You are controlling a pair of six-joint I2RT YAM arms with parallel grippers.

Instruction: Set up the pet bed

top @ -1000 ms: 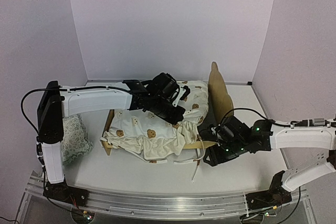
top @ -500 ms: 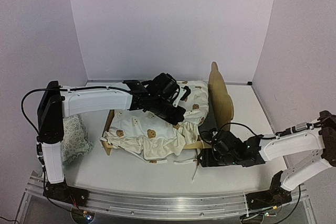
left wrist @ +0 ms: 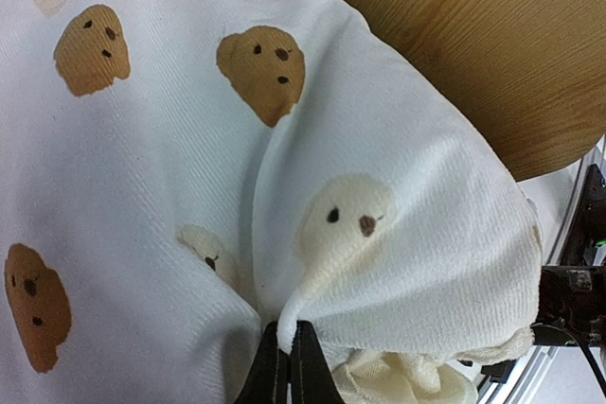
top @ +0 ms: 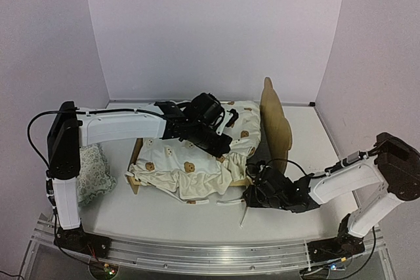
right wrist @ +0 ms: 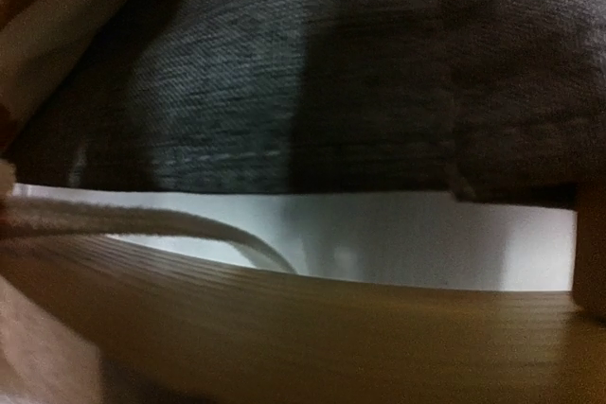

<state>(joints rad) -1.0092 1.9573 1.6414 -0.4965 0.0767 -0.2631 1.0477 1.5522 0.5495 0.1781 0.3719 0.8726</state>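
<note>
**Pet bed** (top: 275, 120): light plywood with a rounded headboard, standing mid-table (top: 308, 136).

**Change:** the right end effector (top: 253, 196) has dropped and slid in to the bed's near rail at the headboard end. It is partly open; whether it is closing cannot be told. The left end effector (left wrist: 284, 366) stays pinched together on a fold of cover (top: 187, 162).

**Obscured:** the heaped cover hides most of the frame, and the right wrist view is blurred.

**Materials:** the cover is ribbed cream cloth with a bear print. The fabric base (right wrist: 379, 73) is a dark grey weave.

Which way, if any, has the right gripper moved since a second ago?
Yes. The right gripper has slid left in the top view, farther from the pet bed's upright headboard.
</note>
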